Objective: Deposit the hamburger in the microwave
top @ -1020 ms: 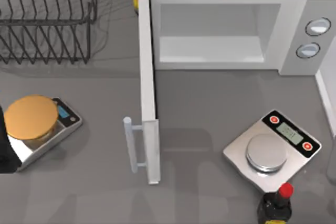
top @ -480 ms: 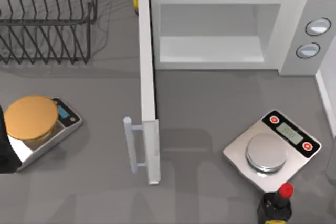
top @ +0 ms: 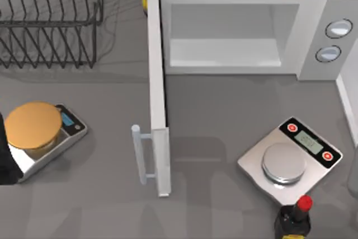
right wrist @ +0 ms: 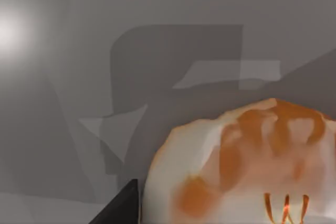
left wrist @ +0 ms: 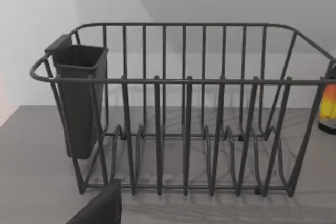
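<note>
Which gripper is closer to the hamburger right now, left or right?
Right. The hamburger sits close beside the right gripper in its wrist view; the left arm is parked at the table's left edge by the orange-topped scale, facing the dish rack.

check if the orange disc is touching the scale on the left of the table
Touching. In the top view the orange disc sits on top of the left scale, covering its platform with no gap showing between them.
</note>
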Robot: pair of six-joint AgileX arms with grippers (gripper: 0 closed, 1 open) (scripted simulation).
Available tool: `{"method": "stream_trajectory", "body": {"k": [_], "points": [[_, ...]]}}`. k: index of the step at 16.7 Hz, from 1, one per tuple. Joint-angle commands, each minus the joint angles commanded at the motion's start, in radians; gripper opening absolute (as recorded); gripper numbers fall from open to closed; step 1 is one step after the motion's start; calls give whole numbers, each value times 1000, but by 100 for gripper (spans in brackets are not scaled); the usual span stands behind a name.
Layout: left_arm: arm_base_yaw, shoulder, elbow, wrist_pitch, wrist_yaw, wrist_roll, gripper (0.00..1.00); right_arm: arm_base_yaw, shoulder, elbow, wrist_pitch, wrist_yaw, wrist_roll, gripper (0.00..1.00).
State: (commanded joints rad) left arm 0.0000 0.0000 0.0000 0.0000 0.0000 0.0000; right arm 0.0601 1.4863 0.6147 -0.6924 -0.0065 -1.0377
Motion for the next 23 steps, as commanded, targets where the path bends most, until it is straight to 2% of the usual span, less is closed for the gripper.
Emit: {"method": "stream_trajectory", "body": {"k": [4,9,12,19,23], "points": [[0,0,0,0,0,0,100,-3,-26,58,-72,-1,-4,0],[0,0,0,0,0,0,100,-5,-117,211,-348,0,-9,0],[0,0,0,0,0,0,100,-5,-163,280,-451,0,-11,0],[0,0,0,0,0,0,100,1,-164,294,-455,6,1,0],[0,0,0,0,0,0,100,62,-76,347,-317,72,101,0]]}}
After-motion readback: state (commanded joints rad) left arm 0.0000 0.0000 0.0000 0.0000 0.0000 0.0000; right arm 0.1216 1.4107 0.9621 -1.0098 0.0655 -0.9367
